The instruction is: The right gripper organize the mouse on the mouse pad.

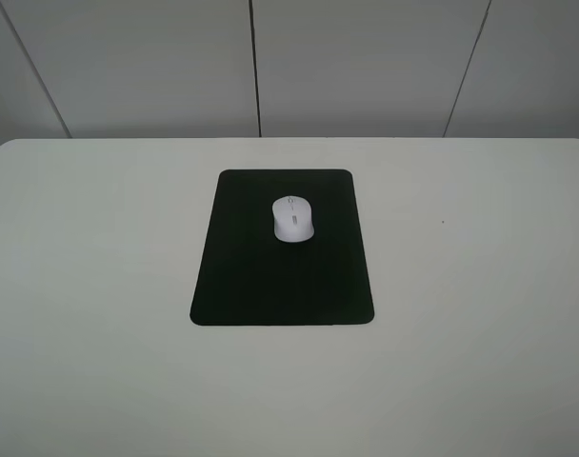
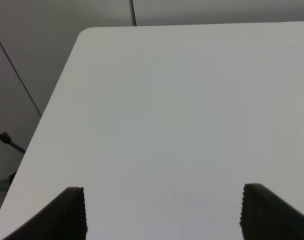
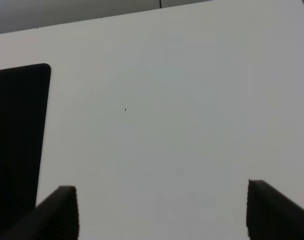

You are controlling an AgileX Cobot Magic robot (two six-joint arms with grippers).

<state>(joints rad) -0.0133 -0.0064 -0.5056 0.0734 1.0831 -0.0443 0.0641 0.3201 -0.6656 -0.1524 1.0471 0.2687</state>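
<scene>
The white mouse (image 1: 293,219) lies on the upper middle of the black mouse pad (image 1: 270,276) at the frame centre, well apart from the right gripper (image 3: 162,212) and left gripper (image 2: 162,212), whose jaws stand wide open and empty over the white surface (image 1: 480,286).

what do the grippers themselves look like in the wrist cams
Only the fingertips show. The left gripper has two dark, nearly black wedge-shaped fingers with fine ribbed inner edges. The right gripper looks the same: matte black blocky fingers, ribbed edges. No cables, markings or arms are visible.
</scene>
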